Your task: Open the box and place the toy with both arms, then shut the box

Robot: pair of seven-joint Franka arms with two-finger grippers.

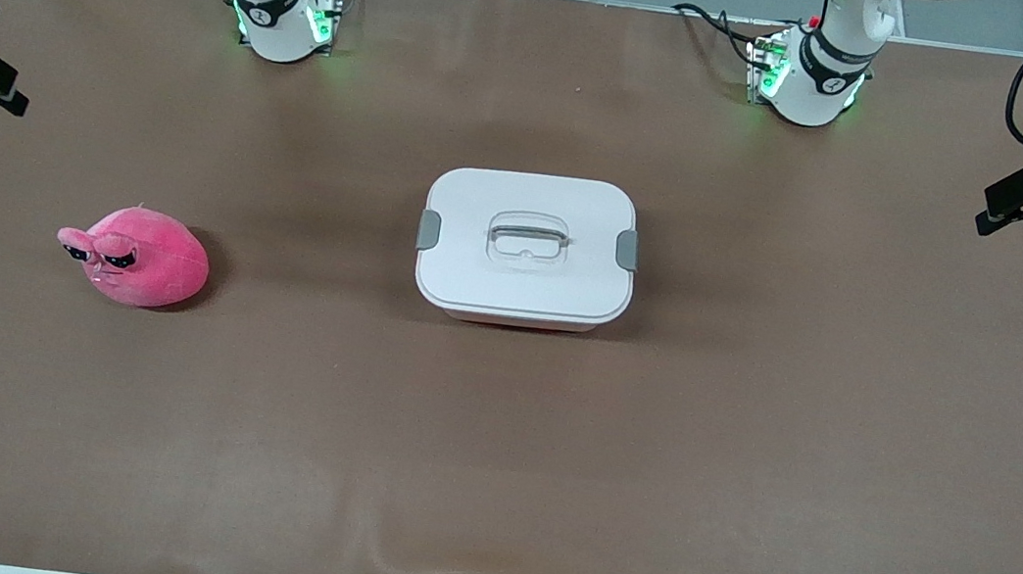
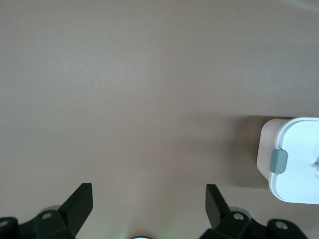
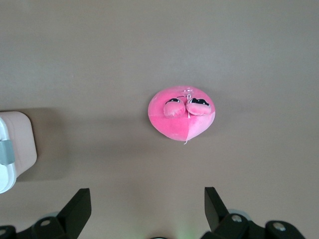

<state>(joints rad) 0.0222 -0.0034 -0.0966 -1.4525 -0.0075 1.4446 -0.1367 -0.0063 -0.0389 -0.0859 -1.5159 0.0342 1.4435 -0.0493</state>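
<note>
While both arms waited raised at the table's ends, the left gripper (image 2: 149, 209) hung with its fingers (image 2: 79, 204) spread wide and nothing between them, over bare table toward the left arm's end from the box (image 1: 527, 248). The right gripper (image 3: 147, 211) was likewise released, its fingers (image 3: 77, 209) apart and empty, over the table toward the right arm's end from the box. The box sat mid-table with its white lid (image 1: 571, 285) on, a grey clip (image 1: 627, 249) at each short side and a recessed handle (image 1: 528, 235) in the lid's centre. The toy (image 1: 138, 257) lay well apart from the box, toward the right arm's end and slightly nearer the front camera.
</note>
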